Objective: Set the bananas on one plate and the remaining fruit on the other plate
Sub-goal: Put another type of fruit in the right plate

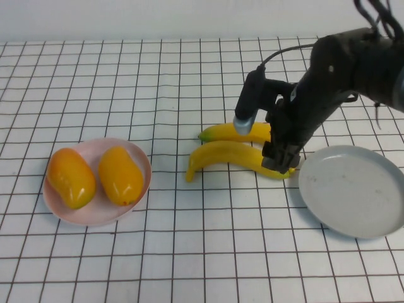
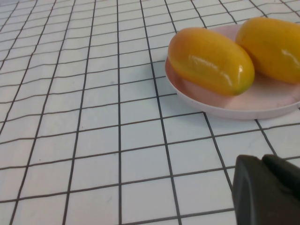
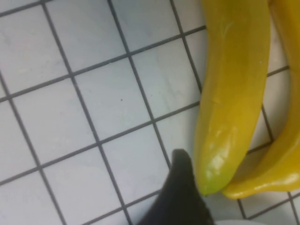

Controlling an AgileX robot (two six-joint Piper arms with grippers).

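right end effector [image 1: 281, 158] apart over bananas [image 1: 230, 154] | left [image 2: 267, 190] together, parked | probably straddle near banana squarely, then clamp | grey plate [image 1: 353, 189] beside

A white gridded table [image 1: 189, 252] is seen; a pink plate [image 1: 95, 214] lies at nine o'clock, a grey plate [image 1: 353, 208] at three, two bananas [image 1: 221, 154] near centre.

Grey plate [image 1: 353, 189] bare; bananas [image 1: 227, 154] beside it.
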